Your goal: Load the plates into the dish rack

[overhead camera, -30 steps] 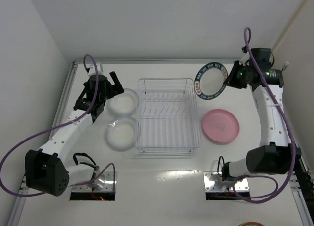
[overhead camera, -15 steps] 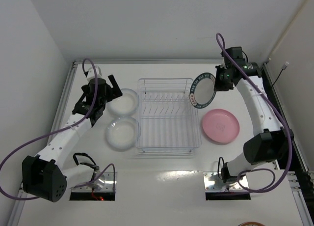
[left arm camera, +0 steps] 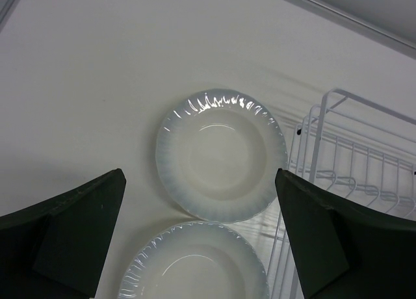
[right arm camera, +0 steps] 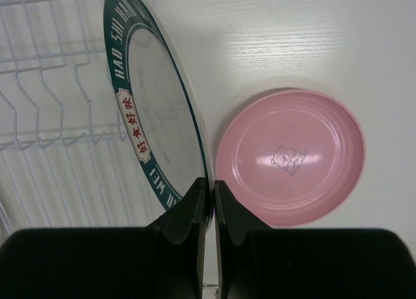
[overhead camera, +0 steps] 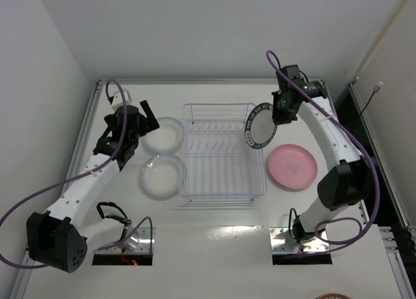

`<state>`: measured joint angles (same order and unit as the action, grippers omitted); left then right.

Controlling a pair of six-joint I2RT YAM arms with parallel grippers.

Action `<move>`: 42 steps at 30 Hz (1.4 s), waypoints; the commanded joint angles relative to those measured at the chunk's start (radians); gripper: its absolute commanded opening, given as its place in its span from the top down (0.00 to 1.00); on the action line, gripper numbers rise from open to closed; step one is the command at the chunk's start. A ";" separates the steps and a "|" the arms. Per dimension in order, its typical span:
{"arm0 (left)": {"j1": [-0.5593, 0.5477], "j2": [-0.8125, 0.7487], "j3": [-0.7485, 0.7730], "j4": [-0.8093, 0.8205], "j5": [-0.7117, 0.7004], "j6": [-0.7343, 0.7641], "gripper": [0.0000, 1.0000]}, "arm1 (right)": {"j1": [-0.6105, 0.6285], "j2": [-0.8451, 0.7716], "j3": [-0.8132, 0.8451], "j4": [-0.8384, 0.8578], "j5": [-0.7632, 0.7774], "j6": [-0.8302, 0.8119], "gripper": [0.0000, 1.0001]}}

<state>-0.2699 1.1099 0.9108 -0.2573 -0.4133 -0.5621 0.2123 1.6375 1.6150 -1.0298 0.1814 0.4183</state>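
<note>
The right jaws are clamping the patterned plate (right arm camera: 156,117) by its rim, holding it on edge at the dish rack's (overhead camera: 218,106) 2 o'clock corner. The first loading is in hand, I judge; next it needs aligning with a slot and lowering. The left jaws are gaping above two translucent plates (overhead camera: 162,134) at the rack's 9 o'clock; the pink plate (overhead camera: 292,166) is lying on the counter (overhead camera: 221,247) at 4 o'clock.
</note>
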 commanded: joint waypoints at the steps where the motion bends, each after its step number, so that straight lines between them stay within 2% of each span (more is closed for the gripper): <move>1: -0.009 -0.030 -0.012 0.007 -0.015 -0.004 0.00 | 0.027 0.010 0.022 0.010 0.047 0.033 1.00; 10: -0.009 -0.048 -0.012 0.007 -0.015 -0.013 0.00 | 0.114 0.087 0.140 -0.068 0.093 0.073 1.00; 17: -0.009 -0.076 -0.030 -0.002 -0.015 -0.013 0.00 | 0.163 0.068 0.076 -0.020 0.038 0.093 1.00; 19: -0.009 -0.076 -0.041 -0.002 -0.015 -0.022 0.00 | 0.174 0.068 0.057 -0.010 0.029 0.093 0.92; 30: -0.018 -0.085 -0.050 -0.002 -0.024 -0.022 0.00 | 0.174 0.068 0.048 -0.001 -0.011 0.093 0.85; 36: -0.018 -0.094 -0.059 -0.002 -0.024 -0.022 0.00 | 0.174 0.041 0.039 -0.001 0.003 0.093 0.74; 40: -0.018 -0.094 -0.059 -0.002 -0.033 -0.031 0.00 | 0.164 0.015 0.118 -0.052 0.047 0.093 0.52; 41: -0.018 -0.094 -0.059 -0.002 -0.033 -0.032 0.00 | 0.153 0.015 0.164 -0.067 0.064 0.093 0.01; 42: -0.018 -0.094 -0.059 -0.002 -0.033 -0.032 0.00 | 0.141 0.015 0.192 -0.114 0.119 0.093 0.00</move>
<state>-0.2802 1.0382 0.8524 -0.2771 -0.4313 -0.5823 0.3710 1.7229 1.6981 -1.0870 0.2077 0.4999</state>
